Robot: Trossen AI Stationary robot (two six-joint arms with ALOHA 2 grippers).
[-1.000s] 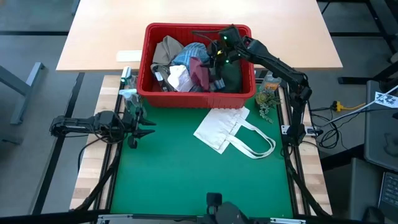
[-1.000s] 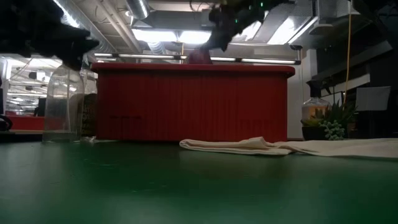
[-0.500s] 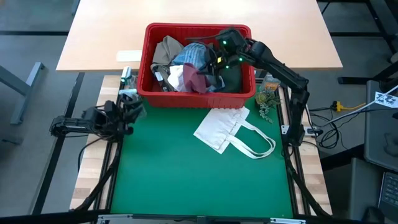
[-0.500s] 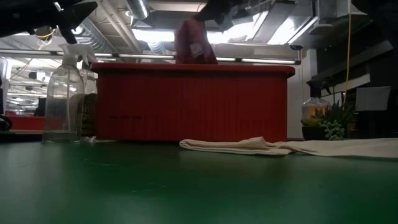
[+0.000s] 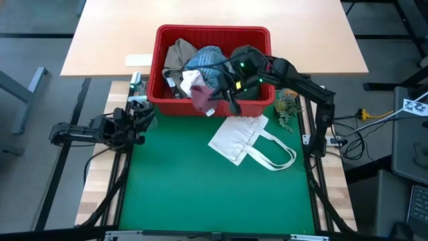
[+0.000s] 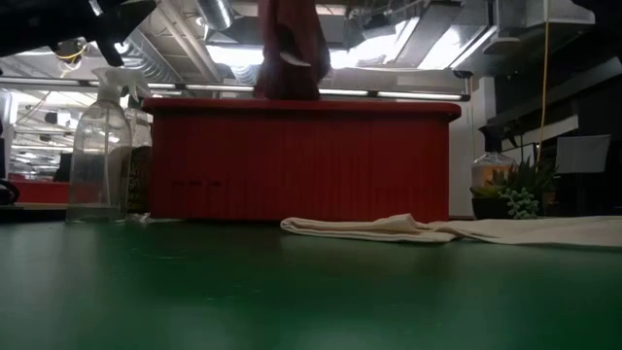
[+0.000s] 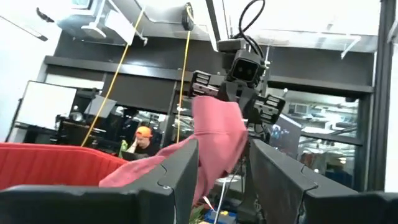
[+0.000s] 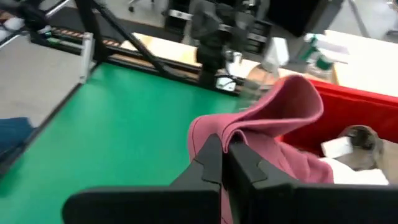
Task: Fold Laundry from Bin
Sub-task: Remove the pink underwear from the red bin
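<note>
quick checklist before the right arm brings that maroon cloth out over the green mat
1. Grip: right gripper is shut on the maroon cloth, pinching a fold of it. Ok.
2. Cloth free of the bin: it hangs over the front rim of the red bin; whether its lower end has cleared the other laundry, cannot tell.
3. Landing spot: green mat is bare on the left arm's side. Ok.
4. White tote bag lies on the mat just in front of the bin, close to the path. Not ok if the cloth drops straight down.
5. Left gripper waits open by the spray bottle, off the mat's middle. Ok.
</note>
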